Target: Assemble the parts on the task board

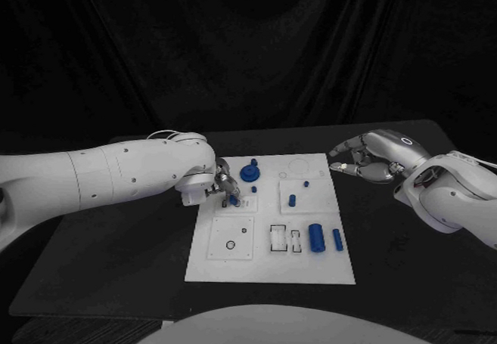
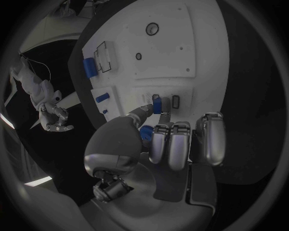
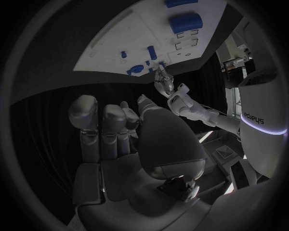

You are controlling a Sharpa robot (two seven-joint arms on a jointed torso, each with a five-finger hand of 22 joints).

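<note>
The white task board [image 1: 270, 252] lies in the middle of the table. My left hand [image 1: 218, 187] is over its upper left part and pinches a small blue part [image 2: 156, 104] between thumb and a finger, right at a pair of small slots [image 2: 175, 101]. A round blue knob [image 1: 250, 173] stands just beyond it. Two blue cylinders [image 1: 316, 237] lie at the board's right side, and a short blue peg [image 1: 292, 199] stands mid-board. My right hand [image 1: 364, 159] hovers off the board's far right corner, fingers curled in and holding nothing.
The board also has a raised square plate with two ringed holes [image 1: 231, 245] at its near left and rectangular outlines [image 1: 277, 238] beside the cylinders. Black table [image 1: 114, 266] surrounds the board on all sides. A dark curtain hangs behind.
</note>
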